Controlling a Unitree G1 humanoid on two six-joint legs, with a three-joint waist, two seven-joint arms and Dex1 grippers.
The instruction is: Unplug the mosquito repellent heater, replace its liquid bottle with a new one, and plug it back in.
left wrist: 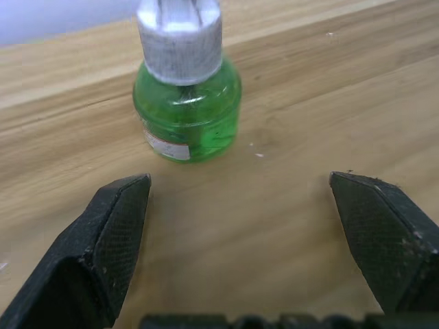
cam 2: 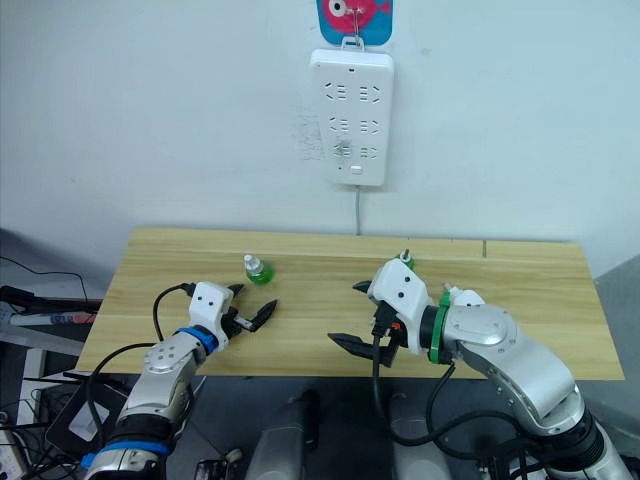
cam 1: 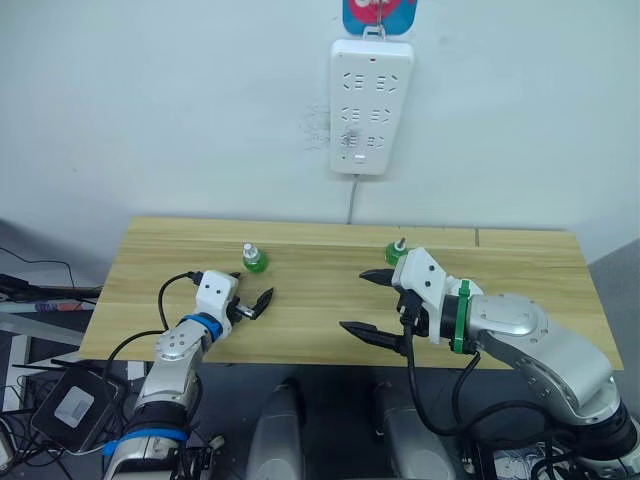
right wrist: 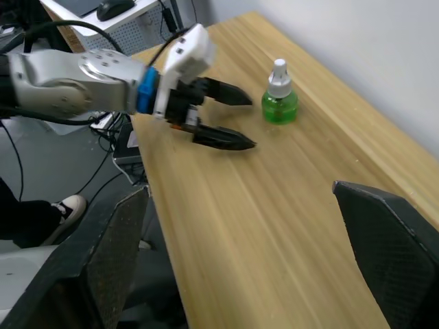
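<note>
green: two small see-through bottles on the wooden table (cam 1: 300, 300), both toward its far edge, well apart
capped bottle (cam 1: 253, 259): white screw cap, far edge left of middle, upright, just ahead of the left gripper (cam 1: 255, 303)
capless bottle (cam 1: 396, 252): bare wick at the neck, far edge right of middle, partly hidden behind the right gripper (cam 1: 372, 305)
heater: cannot pick it out; something small sits at the lower sockets of the power strip (cam 1: 359, 105) on the wall, too small to tell
left gripper: fingers spread, empty, low over the table near its front-left part, aimed at the capped bottle
right gripper: fingers spread wide, empty, over the middle of the table near the front edge
handling: bottles look light, stiff plastic, smooth and round so likely slippery; tip over easily
where to grip: pinch the capped bottle across its round body below the cap, or on the cap itself, keep it upright
risk: a finger nudging the bottle could knock it over or roll it toward the far edge
</note>
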